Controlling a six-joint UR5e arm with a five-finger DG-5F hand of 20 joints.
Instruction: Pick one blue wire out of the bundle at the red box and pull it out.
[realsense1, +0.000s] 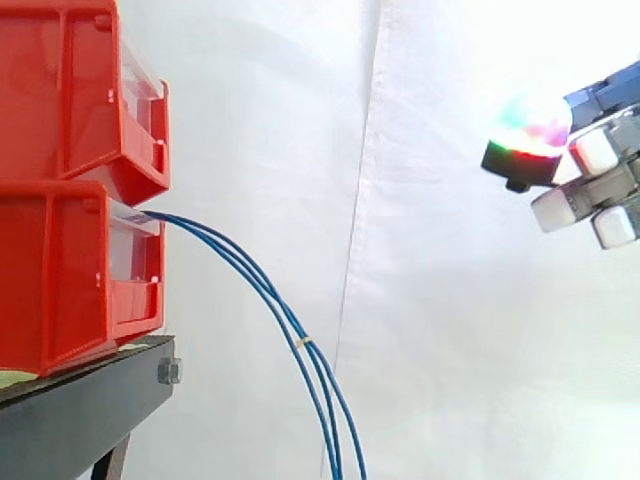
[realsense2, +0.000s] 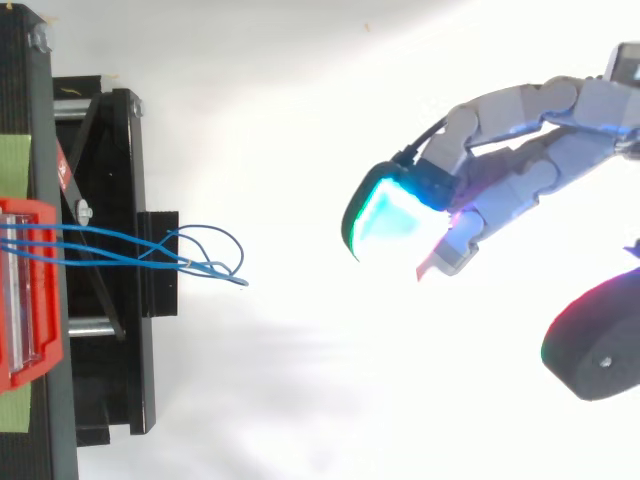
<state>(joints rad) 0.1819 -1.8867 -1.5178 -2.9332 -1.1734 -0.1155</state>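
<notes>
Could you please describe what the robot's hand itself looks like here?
The hand is built of light grey, blocky, segmented fingers, with a blue part next to the glowing fingertip in the side view. Its fingertips are small pale blocks or thick rounded pads in black housings; seen from above one glows cyan-green, and seen from the side one shows green, red and magenta.

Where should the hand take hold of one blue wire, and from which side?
Probably on the free arc of the blue wires, between the lower red bin and the yellow tie, where strands spread slightly. Come from the side view's right.
</notes>
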